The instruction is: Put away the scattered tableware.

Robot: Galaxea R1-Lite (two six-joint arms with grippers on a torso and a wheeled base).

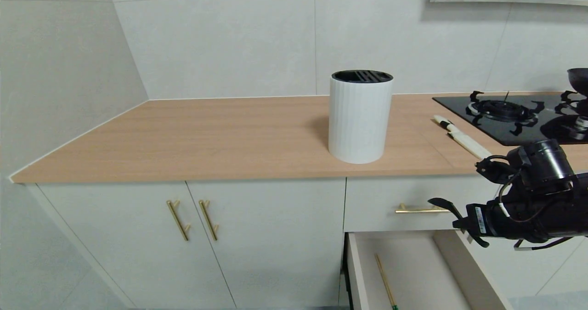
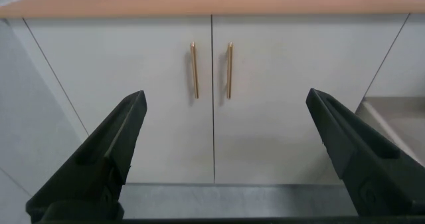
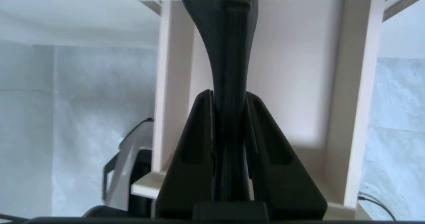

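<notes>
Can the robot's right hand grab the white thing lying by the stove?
Probably not yet. The right hand is shut on a black utensil, low by the open drawer. The white thing lies uncovered on the counter, so the hand must let go first.

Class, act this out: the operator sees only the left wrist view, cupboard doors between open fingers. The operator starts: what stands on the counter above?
Observer: A white holder with a black slotted top.
Operator: Any tableware lying loose there?
Observer: A pale knife-like utensil lies on the counter beside the hob.
Operator: What is the right gripper doing?
Observer: The right gripper is shut on a black utensil, over the open drawer.
</notes>
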